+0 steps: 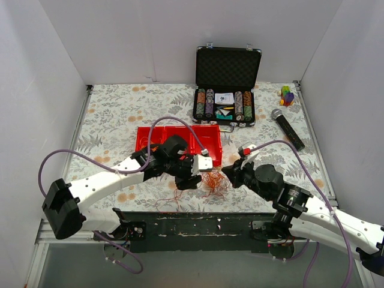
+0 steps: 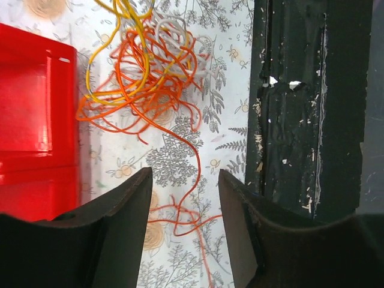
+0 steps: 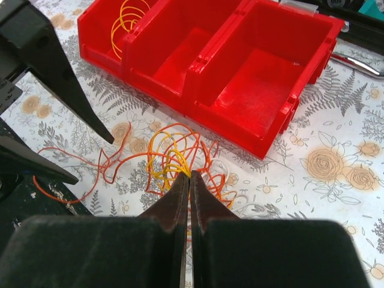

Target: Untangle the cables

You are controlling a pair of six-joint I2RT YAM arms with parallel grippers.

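Note:
The cables [image 1: 214, 180] are a clump of thin orange, yellow and white strands on the floral cloth between my two grippers. In the left wrist view the clump [image 2: 144, 66] lies ahead, and one orange strand [image 2: 191, 180] trails back between my open left gripper [image 2: 185, 183], which holds nothing. My right gripper [image 3: 189, 176] is shut on yellow strands [image 3: 174, 162] above the clump [image 3: 180, 153]. My left gripper's black fingers [image 3: 57, 66] show at the left of the right wrist view. A yellow cable coil [image 3: 129, 15] lies in the red tray's left compartment.
A red three-compartment tray [image 1: 180, 143] stands just behind the clump. An open black case of poker chips [image 1: 225, 90], a microphone [image 1: 288, 129] and coloured blocks [image 1: 287, 95] lie at the back right. The black table edge [image 2: 312, 108] runs along the near side.

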